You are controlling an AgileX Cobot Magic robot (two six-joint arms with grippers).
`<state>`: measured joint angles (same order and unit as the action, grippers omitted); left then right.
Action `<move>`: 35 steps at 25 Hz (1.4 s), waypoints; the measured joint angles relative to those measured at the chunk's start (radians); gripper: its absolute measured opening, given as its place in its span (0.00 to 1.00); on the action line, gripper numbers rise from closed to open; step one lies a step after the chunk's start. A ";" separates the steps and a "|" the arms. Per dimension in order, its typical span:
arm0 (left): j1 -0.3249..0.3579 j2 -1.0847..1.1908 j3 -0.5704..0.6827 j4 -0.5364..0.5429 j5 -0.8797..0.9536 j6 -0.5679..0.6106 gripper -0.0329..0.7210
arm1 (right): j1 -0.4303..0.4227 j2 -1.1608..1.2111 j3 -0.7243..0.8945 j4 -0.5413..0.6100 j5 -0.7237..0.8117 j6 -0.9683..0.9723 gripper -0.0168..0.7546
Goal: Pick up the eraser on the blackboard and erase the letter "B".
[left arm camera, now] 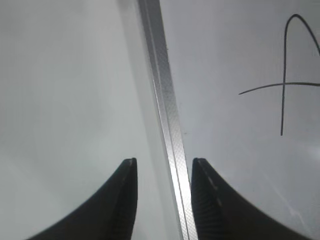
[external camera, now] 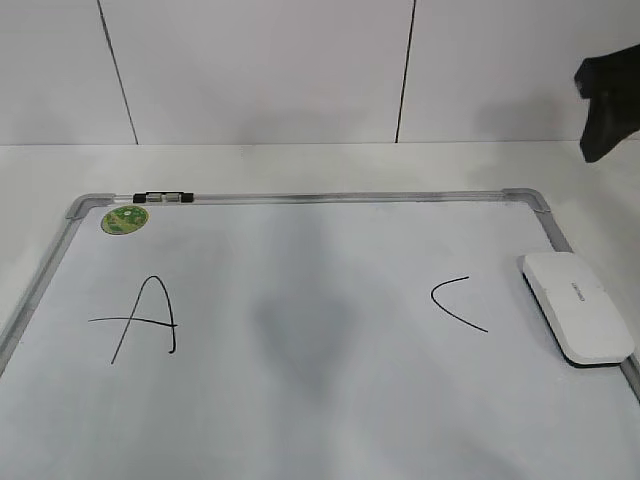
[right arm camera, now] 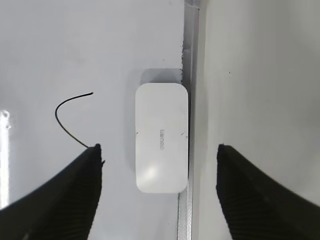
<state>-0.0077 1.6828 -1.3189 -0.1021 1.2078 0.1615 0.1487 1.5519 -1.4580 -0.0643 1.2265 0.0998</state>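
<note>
Both sets of jaws hang open; your eraser [right arm camera: 161,136] hugs the blackboard [right arm camera: 100,50] frame, so a jaw may snag there

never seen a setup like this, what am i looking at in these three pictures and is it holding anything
This is a two-armed robot at a table. One picture looks down at a slant from the front; the other two come from cameras on each wrist. A blackboard, really a white dry-erase board, lies flat with a letter A, a letter C and a green magnet. No B shows between them. The eraser lies at the board's right edge. The right gripper hangs open above it. The left gripper is open over the board's left frame. Nothing is held.
</note>
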 joint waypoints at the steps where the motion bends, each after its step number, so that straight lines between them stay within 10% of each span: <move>1: 0.000 -0.026 0.000 0.002 0.005 0.000 0.40 | 0.000 -0.033 0.011 0.004 0.003 -0.002 0.74; 25: 0.000 -0.793 0.008 -0.007 0.050 0.005 0.39 | 0.000 -0.856 0.507 -0.012 0.033 -0.024 0.74; 35: 0.000 -1.242 0.330 -0.031 -0.011 0.016 0.36 | 0.000 -1.124 0.784 -0.012 0.001 -0.026 0.73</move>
<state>-0.0077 0.4410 -0.9885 -0.1335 1.1965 0.1775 0.1487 0.4274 -0.6743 -0.0760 1.2279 0.0741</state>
